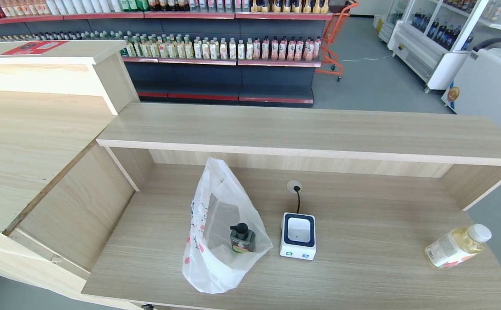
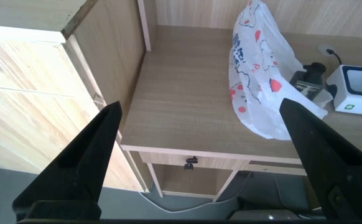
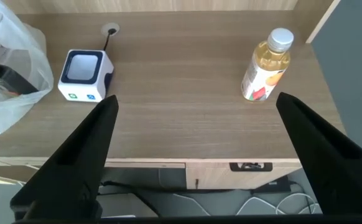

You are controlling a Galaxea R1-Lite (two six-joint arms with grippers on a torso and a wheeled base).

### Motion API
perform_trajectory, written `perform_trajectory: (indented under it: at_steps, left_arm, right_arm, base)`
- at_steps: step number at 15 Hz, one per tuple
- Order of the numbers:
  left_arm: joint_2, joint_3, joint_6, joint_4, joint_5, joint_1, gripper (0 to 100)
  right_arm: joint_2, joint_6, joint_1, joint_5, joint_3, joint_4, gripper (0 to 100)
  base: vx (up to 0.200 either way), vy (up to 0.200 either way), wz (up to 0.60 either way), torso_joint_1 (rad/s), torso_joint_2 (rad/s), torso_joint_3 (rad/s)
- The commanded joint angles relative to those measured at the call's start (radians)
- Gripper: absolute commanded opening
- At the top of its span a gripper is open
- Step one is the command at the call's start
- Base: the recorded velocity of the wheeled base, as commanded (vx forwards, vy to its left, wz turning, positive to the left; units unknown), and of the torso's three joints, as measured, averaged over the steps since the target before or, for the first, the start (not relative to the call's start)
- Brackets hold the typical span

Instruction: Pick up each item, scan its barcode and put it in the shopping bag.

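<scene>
On counter (image 1: pixel 362 280), scanner (image 1: pixel 298 236) stands between bag (image 1: pixel 220 258) and standing bottle (image 1: pixel 457 246); left gripper (image 2: pixel 201 104) and right gripper (image 3: pixel 196 98) spread, empty.

I see a pale wood counter (image 1: pixel 362 267) with a raised ledge (image 1: pixel 310 129) behind it. Beyond lie grey floor (image 1: pixel 371 82), dark shelves (image 1: pixel 216 73) of bottles, an orange trolley (image 1: pixel 331 51) and glass-door coolers (image 1: pixel 440 38) on the right. The light is bright and even.
</scene>
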State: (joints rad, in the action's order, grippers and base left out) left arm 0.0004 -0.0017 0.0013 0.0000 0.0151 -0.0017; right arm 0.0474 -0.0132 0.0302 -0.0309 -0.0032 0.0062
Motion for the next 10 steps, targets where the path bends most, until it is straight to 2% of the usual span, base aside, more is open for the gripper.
perform_trajectory:
  at_steps: [1,7,10]
  left_arm:
    - [0.000,0.000,0.000,0.000,0.000,0.002,100]
    - [0.000,0.000,-0.001,0.000,0.000,0.002,100]
    - [0.000,0.000,-0.006,-0.002,0.002,0.002,100]
  right_arm:
    - [0.008,-0.001,-0.001,0.000,0.000,0.001,100]
    - [0.008,0.001,-0.001,0.000,0.000,0.001,100]
    - [0.008,0.001,-0.001,0.000,0.000,0.001,100]
  base:
    - [0.000,-0.200,0.00,0.017,0.00,-0.002]
    - [0.000,-0.200,0.00,-0.001,0.00,0.002]
    - [0.000,0.000,0.00,0.000,0.00,0.000]
